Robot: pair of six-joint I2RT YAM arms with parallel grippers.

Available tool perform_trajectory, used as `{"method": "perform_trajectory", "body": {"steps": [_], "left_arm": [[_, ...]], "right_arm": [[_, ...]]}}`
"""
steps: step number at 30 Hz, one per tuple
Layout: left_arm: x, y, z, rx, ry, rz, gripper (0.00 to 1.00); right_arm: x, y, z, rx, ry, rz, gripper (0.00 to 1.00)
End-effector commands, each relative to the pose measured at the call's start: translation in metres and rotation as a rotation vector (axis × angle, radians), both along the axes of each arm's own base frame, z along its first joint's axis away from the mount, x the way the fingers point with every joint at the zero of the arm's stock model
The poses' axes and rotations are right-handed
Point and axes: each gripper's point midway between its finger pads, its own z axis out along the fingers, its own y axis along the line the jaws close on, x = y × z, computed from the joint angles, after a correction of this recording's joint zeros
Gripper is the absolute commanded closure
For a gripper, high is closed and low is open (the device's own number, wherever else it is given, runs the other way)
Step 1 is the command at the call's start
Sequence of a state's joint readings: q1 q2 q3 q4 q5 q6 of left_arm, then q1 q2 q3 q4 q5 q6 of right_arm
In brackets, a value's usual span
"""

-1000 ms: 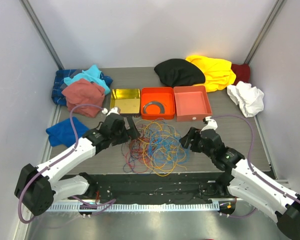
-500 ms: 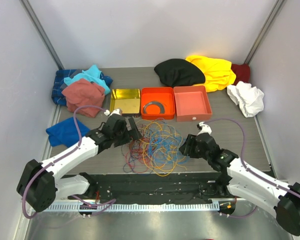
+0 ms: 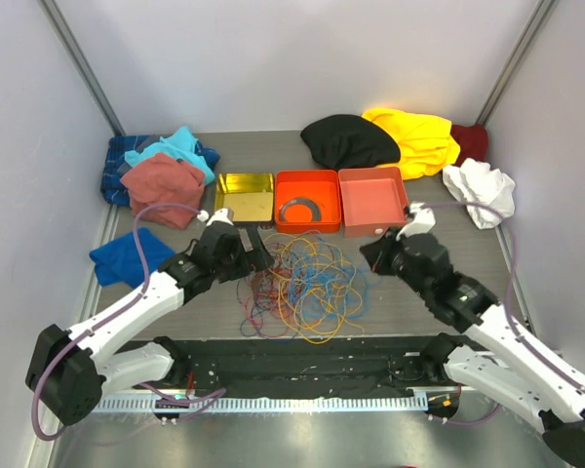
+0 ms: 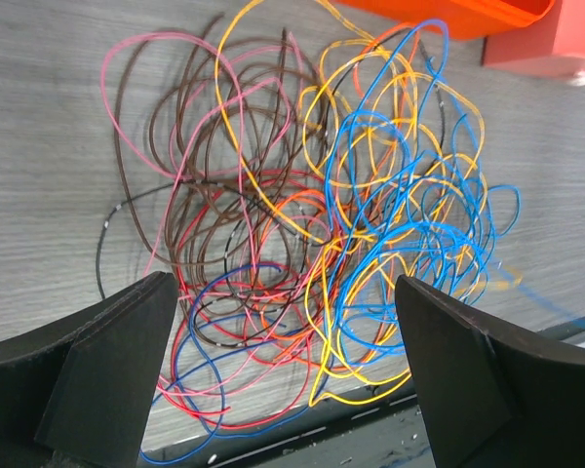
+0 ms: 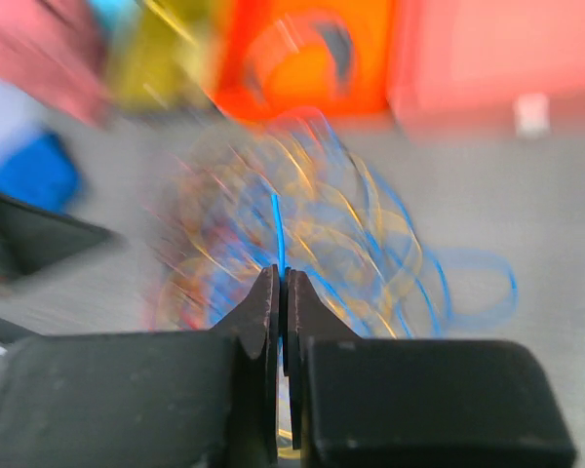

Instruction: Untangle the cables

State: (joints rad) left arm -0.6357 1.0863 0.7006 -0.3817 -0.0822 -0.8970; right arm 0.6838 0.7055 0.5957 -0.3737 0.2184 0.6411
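Left end effector (image 3: 256,251): jaws wide, empty, at the tangle's upper-left edge. Cables (image 3: 307,288): heap on the desk (image 3: 263,151), lower centre of frame. Right end effector (image 3: 377,255): closed, seemingly pinching a blue cable (image 5: 277,229) that trails left into the heap. Likely pull: rightward.

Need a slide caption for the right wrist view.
Right claw pinched shut on a blue cable rising from the blurred tangle.
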Motion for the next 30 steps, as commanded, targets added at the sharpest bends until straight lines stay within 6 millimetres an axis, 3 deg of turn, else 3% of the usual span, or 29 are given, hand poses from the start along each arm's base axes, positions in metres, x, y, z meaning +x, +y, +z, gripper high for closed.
{"method": "perform_trajectory", "body": {"steps": [1, 2, 4, 7, 10, 14, 19, 21, 22, 24, 25, 27, 29, 30], "left_arm": [[0.014, 0.003, 0.038, 0.014, -0.126, -0.001, 0.00], [0.015, 0.003, 0.041, 0.013, -0.135, -0.002, 0.00], [0.018, 0.001, 0.052, 0.006, -0.160, -0.007, 0.00], [0.021, -0.002, 0.066, -0.011, -0.192, -0.017, 0.00], [0.025, -0.005, 0.083, -0.028, -0.236, -0.026, 0.00], [0.029, -0.009, 0.105, -0.047, -0.298, -0.052, 0.00], [0.030, -0.030, 0.141, -0.155, -0.414, -0.137, 0.00], [0.024, -0.044, 0.150, -0.203, -0.452, -0.218, 0.01], [0.022, -0.057, 0.165, -0.250, -0.511, -0.260, 0.01], [0.011, -0.079, 0.163, -0.258, -0.551, -0.355, 0.00], [0.011, -0.089, 0.175, -0.277, -0.613, -0.370, 0.00], [0.000, -0.114, 0.171, -0.235, -0.667, -0.445, 0.00], [-0.009, -0.133, 0.182, -0.253, -0.766, -0.489, 0.00], [-0.027, -0.149, 0.169, -0.253, -0.774, -0.555, 0.00]], "right_arm": [[0.011, -0.015, 0.114, -0.004, -0.242, -0.025, 0.99], [0.009, -0.016, 0.144, 0.022, -0.284, -0.022, 0.99], [0.007, -0.015, 0.177, 0.047, -0.332, -0.010, 0.99], [0.005, -0.012, 0.206, 0.073, -0.372, 0.012, 0.99], [-0.002, -0.016, 0.252, 0.115, -0.451, 0.019, 0.99], [-0.007, -0.021, 0.290, 0.137, -0.519, 0.022, 0.99], [-0.017, -0.028, 0.333, 0.187, -0.599, 0.022, 0.99], [-0.016, -0.024, 0.339, 0.189, -0.604, 0.035, 0.99], [-0.017, -0.022, 0.343, 0.198, -0.607, 0.046, 0.99], [-0.012, -0.013, 0.338, 0.205, -0.581, 0.063, 0.99], [-0.010, -0.010, 0.335, 0.208, -0.570, 0.069, 0.99], [-0.007, -0.002, 0.327, 0.216, -0.544, 0.084, 0.99], [-0.005, 0.000, 0.324, 0.222, -0.535, 0.086, 0.99], [-0.004, 0.002, 0.321, 0.221, -0.531, 0.088, 0.99]]}}
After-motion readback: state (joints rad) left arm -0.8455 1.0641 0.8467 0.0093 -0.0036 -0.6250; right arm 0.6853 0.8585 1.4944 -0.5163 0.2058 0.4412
